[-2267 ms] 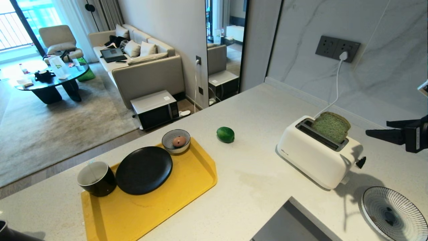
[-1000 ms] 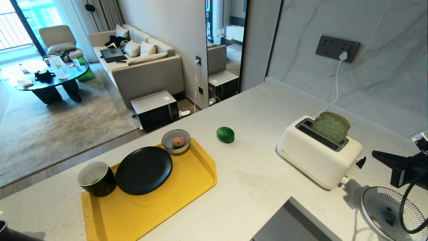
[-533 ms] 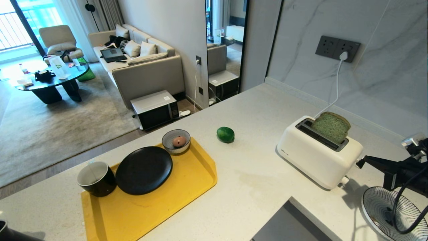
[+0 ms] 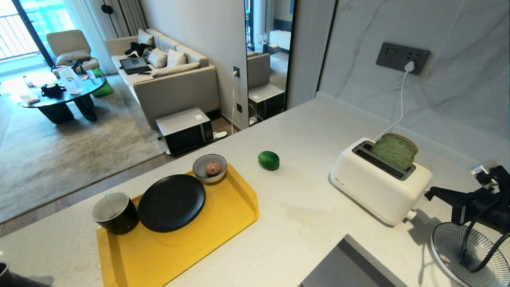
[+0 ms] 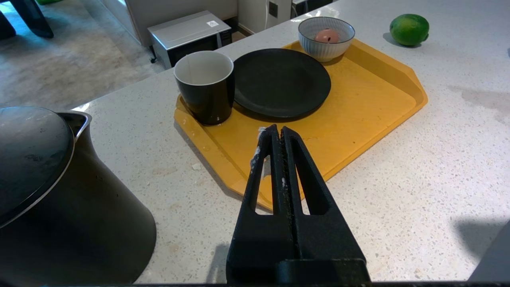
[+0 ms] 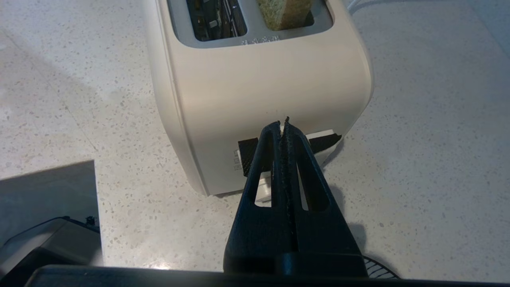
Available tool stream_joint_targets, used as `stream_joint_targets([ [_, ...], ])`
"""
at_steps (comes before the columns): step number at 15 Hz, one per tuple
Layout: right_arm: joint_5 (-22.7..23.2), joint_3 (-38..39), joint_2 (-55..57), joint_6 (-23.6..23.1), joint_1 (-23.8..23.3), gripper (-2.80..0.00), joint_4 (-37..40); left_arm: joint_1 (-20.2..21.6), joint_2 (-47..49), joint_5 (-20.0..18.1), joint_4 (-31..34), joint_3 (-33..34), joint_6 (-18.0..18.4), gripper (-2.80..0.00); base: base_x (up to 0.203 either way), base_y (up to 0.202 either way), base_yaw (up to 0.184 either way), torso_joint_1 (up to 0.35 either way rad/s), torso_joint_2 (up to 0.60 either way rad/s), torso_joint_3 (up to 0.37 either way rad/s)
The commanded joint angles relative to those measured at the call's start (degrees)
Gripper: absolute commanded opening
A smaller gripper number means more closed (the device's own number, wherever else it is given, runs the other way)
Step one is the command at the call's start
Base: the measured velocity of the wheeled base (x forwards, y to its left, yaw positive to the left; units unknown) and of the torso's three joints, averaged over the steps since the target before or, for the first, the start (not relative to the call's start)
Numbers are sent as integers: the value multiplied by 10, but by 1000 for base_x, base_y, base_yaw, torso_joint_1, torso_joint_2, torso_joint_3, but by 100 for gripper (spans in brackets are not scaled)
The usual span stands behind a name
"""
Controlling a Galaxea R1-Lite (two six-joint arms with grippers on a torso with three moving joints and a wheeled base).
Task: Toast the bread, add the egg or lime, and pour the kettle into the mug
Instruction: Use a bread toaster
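Bread (image 4: pixel 395 150) is seated upright in the far slot of the white toaster (image 4: pixel 378 187), on the right of the counter (image 4: pixel 303 223). The right gripper (image 4: pixel 429 194), fingers pressed together and empty, is held at the toaster's lever (image 6: pixel 249 149). The left gripper (image 5: pixel 277 131), likewise closed, is parked above the yellow tray (image 5: pixel 358 107), near the kettle (image 5: pixel 59 199).

Right gripper (image 4: pixel 429 194) is reaching in from the right, fingers pressed together, tips pointing left and roughly level. Left gripper (image 5: pixel 277 133) is held well above the counter, fingers also pressed together, pointing forward and nearly level.
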Motion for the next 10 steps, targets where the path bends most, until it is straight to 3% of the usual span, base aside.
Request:
stream_joint_targets([
  [1, 3, -4, 16, -2, 0, -280, -4, 0, 0, 0, 0, 1, 0, -280, 0, 0, 0, 0, 0, 0],
  [10, 20, -20, 62, -12, 0, -280, -2, 0, 0, 0, 0, 0, 0, -280, 0, 0, 0, 0, 0, 0],
])
